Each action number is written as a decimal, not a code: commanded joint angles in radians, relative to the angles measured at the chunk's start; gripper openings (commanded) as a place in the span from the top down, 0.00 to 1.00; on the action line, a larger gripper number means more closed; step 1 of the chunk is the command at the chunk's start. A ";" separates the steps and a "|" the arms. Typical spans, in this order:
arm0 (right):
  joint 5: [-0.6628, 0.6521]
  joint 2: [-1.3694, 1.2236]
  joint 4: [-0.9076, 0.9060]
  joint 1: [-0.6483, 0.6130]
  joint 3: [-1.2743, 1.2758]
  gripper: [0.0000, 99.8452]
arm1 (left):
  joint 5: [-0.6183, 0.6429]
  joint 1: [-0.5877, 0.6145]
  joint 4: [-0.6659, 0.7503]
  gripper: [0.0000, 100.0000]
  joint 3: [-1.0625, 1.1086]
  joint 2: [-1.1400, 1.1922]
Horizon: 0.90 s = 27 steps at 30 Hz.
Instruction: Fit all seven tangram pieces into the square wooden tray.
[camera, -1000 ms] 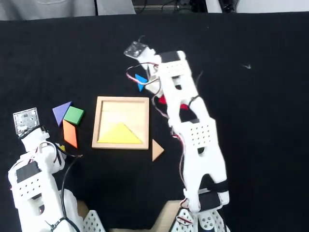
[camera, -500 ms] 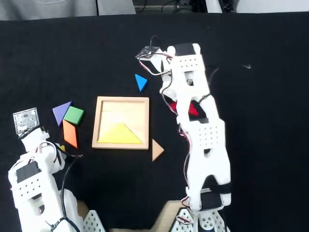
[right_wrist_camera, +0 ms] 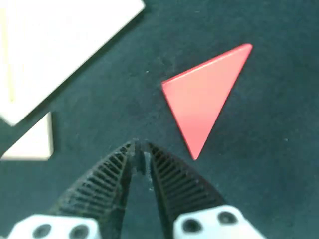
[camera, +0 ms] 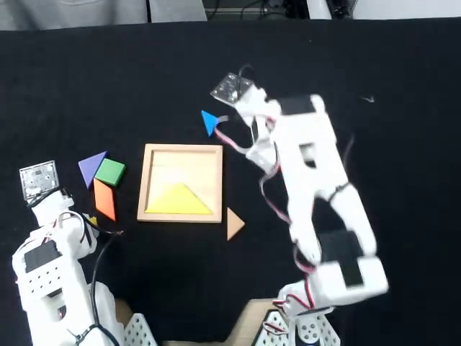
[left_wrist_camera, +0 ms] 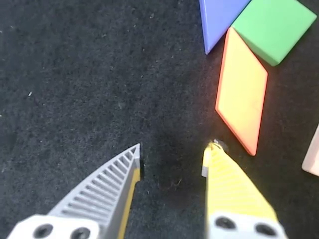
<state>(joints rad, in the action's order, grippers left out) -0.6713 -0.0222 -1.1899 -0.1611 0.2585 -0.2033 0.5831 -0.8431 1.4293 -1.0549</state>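
Right gripper (right_wrist_camera: 141, 149): jaws pinched together, empty; we should spread them before straddling the red triangle (right_wrist_camera: 205, 94) squarely.

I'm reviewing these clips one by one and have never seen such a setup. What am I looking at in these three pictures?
These are two small white robots, the left arm and the right arm, at a black-covered table. The high view looks down from a fixed camera. The other two pictures come from cameras on each arm's wrist, looking past its gripper. The left gripper is open over bare cloth, beside an orange parallelogram, a green square and a purple triangle. The right gripper is shut, near a red triangle. The wooden tray holds one yellow triangle. A blue triangle and a tan triangle lie outside it. Nothing is held.
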 commanded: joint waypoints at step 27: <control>0.204 -0.495 -0.106 0.011 -0.481 0.74 | -0.009 -0.008 0.017 0.79 -0.004 -0.012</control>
<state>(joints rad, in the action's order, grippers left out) -0.4703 -0.5347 -1.2681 -0.1657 -0.1588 -0.2033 0.5831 -0.8431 1.4293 -1.0549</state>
